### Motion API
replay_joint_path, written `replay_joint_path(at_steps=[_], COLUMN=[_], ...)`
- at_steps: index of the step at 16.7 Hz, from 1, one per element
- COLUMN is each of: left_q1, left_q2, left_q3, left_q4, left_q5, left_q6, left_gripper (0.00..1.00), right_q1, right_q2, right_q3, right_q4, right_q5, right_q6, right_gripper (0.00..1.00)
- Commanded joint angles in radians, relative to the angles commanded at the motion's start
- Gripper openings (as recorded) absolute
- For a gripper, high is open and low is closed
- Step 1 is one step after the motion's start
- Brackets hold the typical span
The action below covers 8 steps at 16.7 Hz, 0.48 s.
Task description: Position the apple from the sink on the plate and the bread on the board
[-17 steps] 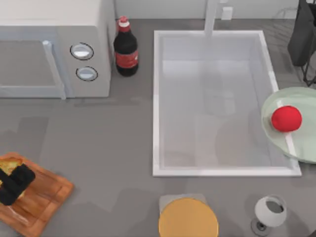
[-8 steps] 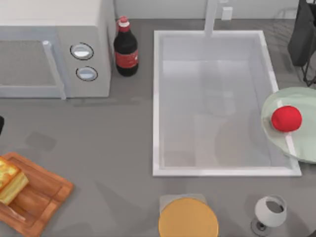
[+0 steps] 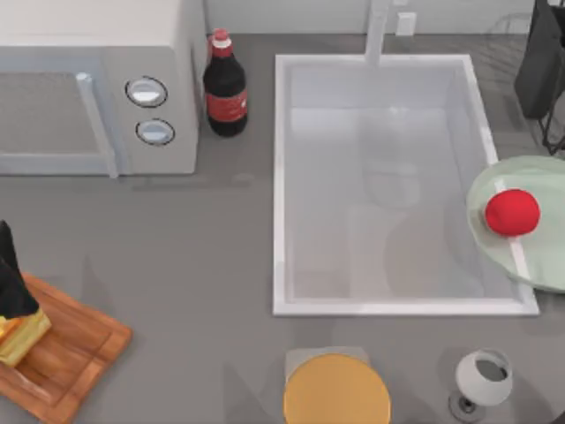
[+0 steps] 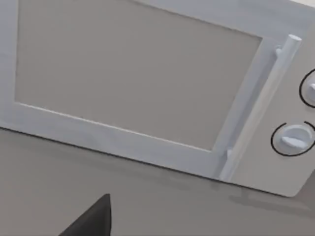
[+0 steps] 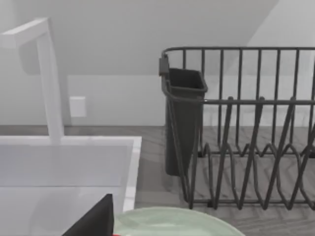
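Note:
The red apple (image 3: 512,212) rests on the pale green plate (image 3: 540,177), which overlaps the right rim of the sink (image 3: 279,177). The sink basin holds nothing. The yellow bread (image 3: 24,336) lies on the wooden board (image 3: 79,340) at the table's front left. My left gripper (image 3: 11,281) is a dark shape at the left edge, just behind the bread and overlapping the board's far edge. In the left wrist view it faces the microwave (image 4: 138,78). A dark part of the dish rack stands behind the plate's (image 5: 172,221) far rim.
A microwave (image 3: 97,88) and a cola bottle (image 3: 225,84) stand at the back left. A faucet (image 3: 378,31) rises behind the sink, and a dark dish rack (image 5: 246,132) stands at the back right. An orange-yellow disc (image 3: 337,389) and a glass (image 3: 484,378) sit at the front.
One second ago my left gripper was over the bread on the board. It then left the view, leaving the bread lying there. It now shows again at the left edge.

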Motion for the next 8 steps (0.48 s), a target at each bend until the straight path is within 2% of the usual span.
replay_joint_path(at_steps=[4, 8], left_q1=[0.002, 0.003], left_q2=[-0.154, -0.191], left_q3=[-0.081, -0.101], left_q4=[0.077, 0.096], left_q5=[0.001, 0.001], left_q6=[0.215, 0.262], left_gripper=[1.00, 1.00], right_q1=[0.000, 0.000], right_q2=[0.000, 0.000], right_q3=[0.000, 0.000], right_q4=[0.000, 0.000], right_q5=[0.000, 0.000], right_q6=[0.000, 0.000], right_gripper=[1.00, 1.00])
